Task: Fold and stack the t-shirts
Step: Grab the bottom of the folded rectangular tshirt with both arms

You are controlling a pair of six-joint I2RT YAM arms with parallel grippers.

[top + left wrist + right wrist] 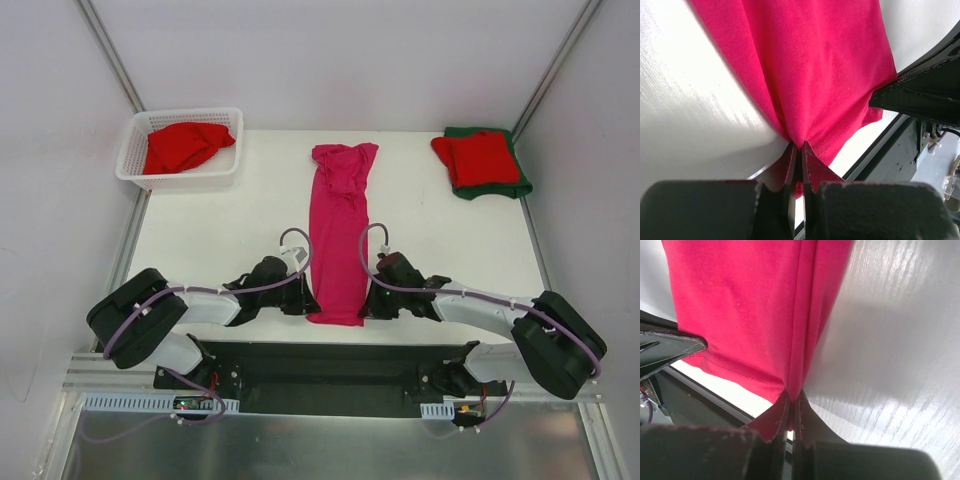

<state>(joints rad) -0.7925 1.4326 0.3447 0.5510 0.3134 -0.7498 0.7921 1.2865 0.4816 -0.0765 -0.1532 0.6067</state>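
Note:
A magenta-pink t-shirt (pixel 340 230) lies as a long narrow strip down the middle of the table, its hem at the near edge. My left gripper (pixel 304 300) is shut on the hem's left corner, and the pink cloth (pixel 810 70) bunches between its fingertips. On the right corner of the same hem my right gripper (pixel 372 300) is shut too, pinching the folded edge of the cloth (pixel 755 315). A folded red t-shirt (pixel 478 157) rests on a folded dark green t-shirt (pixel 505 186) at the far right. Another red t-shirt (pixel 185 146) lies crumpled in the basket.
A white lattice basket (pixel 135 160) stands at the far left corner of the white table (pixel 230 230). The black base rail (pixel 330 365) runs along the near edge, just below the hem. Grey walls close in both sides.

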